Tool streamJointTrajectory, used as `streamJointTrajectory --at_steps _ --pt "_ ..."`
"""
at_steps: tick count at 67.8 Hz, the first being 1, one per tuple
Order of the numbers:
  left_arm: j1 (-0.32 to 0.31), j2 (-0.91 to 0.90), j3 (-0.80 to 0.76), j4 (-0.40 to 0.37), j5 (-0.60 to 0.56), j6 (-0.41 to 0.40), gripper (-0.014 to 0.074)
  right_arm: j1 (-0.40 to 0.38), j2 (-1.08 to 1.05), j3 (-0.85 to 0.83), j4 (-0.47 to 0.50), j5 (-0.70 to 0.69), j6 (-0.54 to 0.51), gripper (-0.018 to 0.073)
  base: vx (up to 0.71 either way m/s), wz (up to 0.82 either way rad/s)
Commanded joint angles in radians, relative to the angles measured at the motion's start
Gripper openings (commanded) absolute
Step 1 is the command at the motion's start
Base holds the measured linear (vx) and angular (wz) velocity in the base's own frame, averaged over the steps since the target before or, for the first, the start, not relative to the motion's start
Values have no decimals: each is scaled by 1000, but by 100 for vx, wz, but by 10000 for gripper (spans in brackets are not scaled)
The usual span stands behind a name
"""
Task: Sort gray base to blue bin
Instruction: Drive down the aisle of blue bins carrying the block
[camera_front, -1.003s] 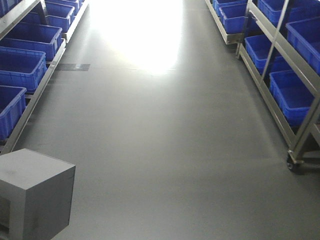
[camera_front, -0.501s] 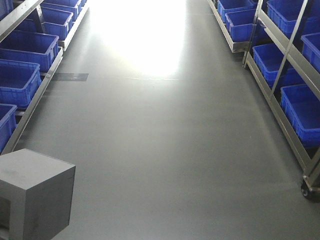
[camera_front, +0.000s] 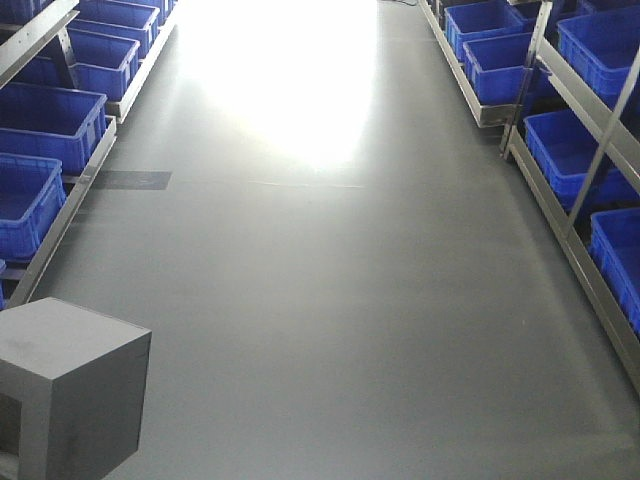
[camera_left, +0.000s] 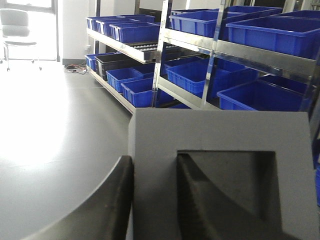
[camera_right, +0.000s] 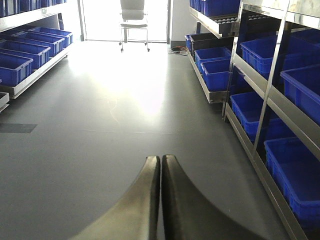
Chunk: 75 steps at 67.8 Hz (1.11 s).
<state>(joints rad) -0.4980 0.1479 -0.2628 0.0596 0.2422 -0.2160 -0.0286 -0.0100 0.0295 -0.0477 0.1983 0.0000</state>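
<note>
Daylight from a bright window (camera_right: 105, 20) at twelve o'clock floods the glossy gray floor (camera_front: 350, 300). It leaves a blown-out white glare patch at twelve o'clock in the front view and washes out detail there. Away from it the light is even and cool. The matte gray cubic block (camera_front: 70, 390), at seven o'clock, has a lit top and darker sides. The left gripper (camera_left: 152, 159) and right gripper (camera_right: 160, 158) look dark, soft-edged and out of focus at six o'clock.

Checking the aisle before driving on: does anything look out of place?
One black plastic bin sits among the bright-blue plastic tubs on the lower metal rack shelf; loose cables lie on the floor beyond it.
</note>
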Motion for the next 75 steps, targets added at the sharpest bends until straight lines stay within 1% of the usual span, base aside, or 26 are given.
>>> streamJointTrajectory --at_steps 1,38,75 --pt "-2 12 -30 -3 -102 -6 -7 0 -16 7 -5 -71 -12 -5 46 5" --pt "-2 12 -30 -3 -102 -6 -7 0 -16 7 -5 -71 -12 -5 47 6" --pt "-2 12 -30 -3 -102 -6 -7 0 -16 7 -5 -71 -12 -5 45 -5"
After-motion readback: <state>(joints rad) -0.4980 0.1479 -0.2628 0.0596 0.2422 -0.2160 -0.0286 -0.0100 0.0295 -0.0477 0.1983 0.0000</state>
